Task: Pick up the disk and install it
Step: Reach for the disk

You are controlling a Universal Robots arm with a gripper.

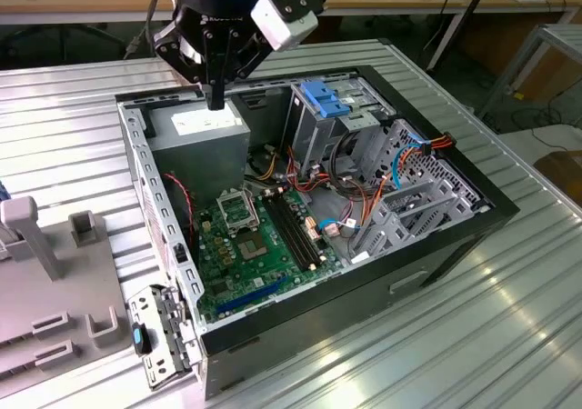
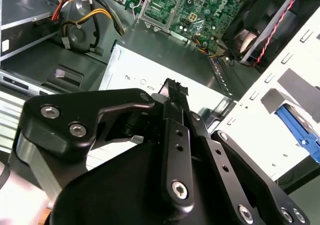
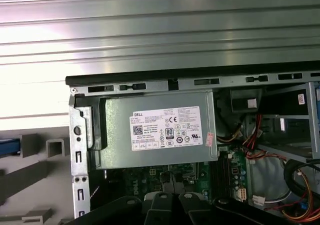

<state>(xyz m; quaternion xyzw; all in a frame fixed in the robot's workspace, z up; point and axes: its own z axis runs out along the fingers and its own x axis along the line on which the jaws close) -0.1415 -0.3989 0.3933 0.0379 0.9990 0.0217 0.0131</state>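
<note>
One claw (image 1: 216, 100) above grey power-supply box (image 1: 202, 134).

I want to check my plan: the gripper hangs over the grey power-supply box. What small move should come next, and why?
Probably shift the gripper off the power-supply box toward the grey fixture: its fingers look shut and empty, and a blue edge, perhaps the disk's carrier, shows there.

End effector (image 1: 216, 102) over power supply (image 1: 202, 136) (seemingly apart)

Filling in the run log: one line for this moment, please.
gripper shut, empty | above power supply | case open
</note>
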